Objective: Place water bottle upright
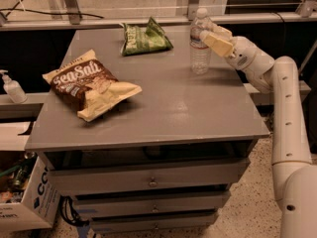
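The water bottle (199,47), small, clear and ribbed with a white cap, stands upright on the grey table (168,108) near its far right edge. My gripper (208,34) reaches in from the right at the level of the bottle's shoulder. One cream finger (218,43) lies across the bottle's near side and the other sits behind it. The gripper is opening at the bottle's upper part, and the bottle's base rests on the tabletop.
A brown and cream sea-salt chip bag (86,83) lies at the table's left. A green chip bag (144,37) lies at the far middle. A white pump-top dispenser (11,87) stands on a ledge to the left. A cardboard box (29,202) sits on the floor at lower left.
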